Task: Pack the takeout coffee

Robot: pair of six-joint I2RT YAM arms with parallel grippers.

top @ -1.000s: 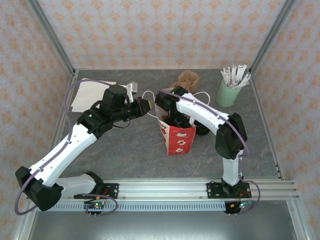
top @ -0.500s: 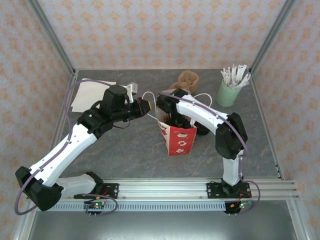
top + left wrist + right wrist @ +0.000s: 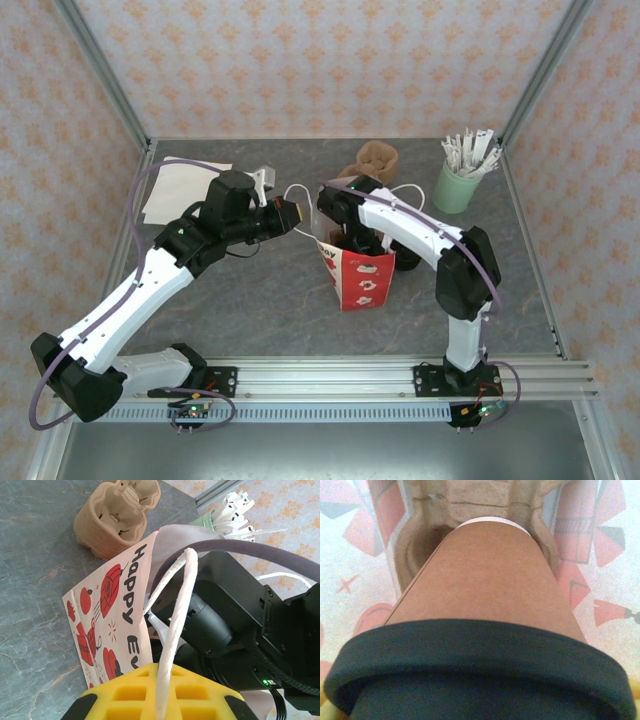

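The red-and-white paper bag [image 3: 362,278] stands upright mid-table. My left gripper [image 3: 292,213] is shut on its white twisted handle [image 3: 175,630], holding the mouth open beside the printed bag wall [image 3: 115,605]. My right gripper [image 3: 352,240] reaches down inside the bag, its black body [image 3: 220,625] close to the handle. In the right wrist view the takeout coffee [image 3: 485,575], brown sleeve and black lid, hangs straight below the camera and hides the fingers. Its white lower end sits at a brown pulp tray [image 3: 420,545] on the bag's bottom.
A stack of brown pulp cup trays [image 3: 375,160] stands just behind the bag. The mint-green cup of paper-wrapped sticks [image 3: 458,185] is at the back right. White paper sheets [image 3: 180,188] lie at the back left. Patterned walls close in the table.
My right arm and the bag have shifted slightly to the right, with the gripper still inside the bag. The left arm has kept its hold on the handle.
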